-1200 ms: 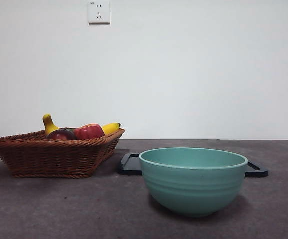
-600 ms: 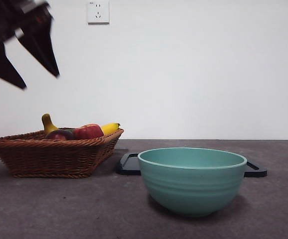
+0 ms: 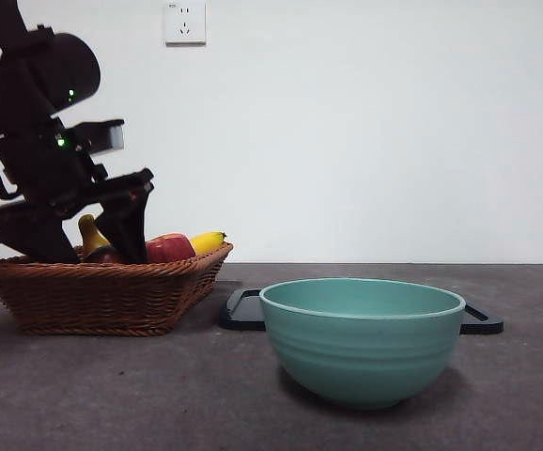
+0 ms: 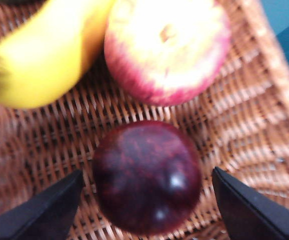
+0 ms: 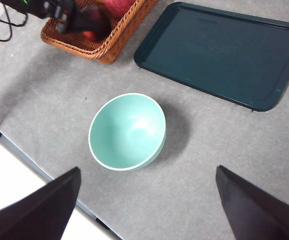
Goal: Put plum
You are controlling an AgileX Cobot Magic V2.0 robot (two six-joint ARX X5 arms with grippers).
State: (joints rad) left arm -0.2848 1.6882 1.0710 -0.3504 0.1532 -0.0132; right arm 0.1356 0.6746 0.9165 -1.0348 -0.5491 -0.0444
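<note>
Down in the brown wicker basket (image 4: 264, 115), the left gripper (image 4: 147, 200) stands wide open astride the dark maroon plum (image 4: 147, 176), so drop straight, close at its widest girth, and keep clear of the red-yellow apple (image 4: 167, 47) just beside it.

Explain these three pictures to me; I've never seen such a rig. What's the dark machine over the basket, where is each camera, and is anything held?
It is a two-armed table robot. The front view looks level across the table; the other two come from cameras on each wrist. The left gripper has reached into the wicker basket, its open jaws either side of the dark plum, not yet gripping. An apple and banana lie beside it. The right gripper hangs open above the teal bowl, with a dark tray behind. Nothing is held.
</note>
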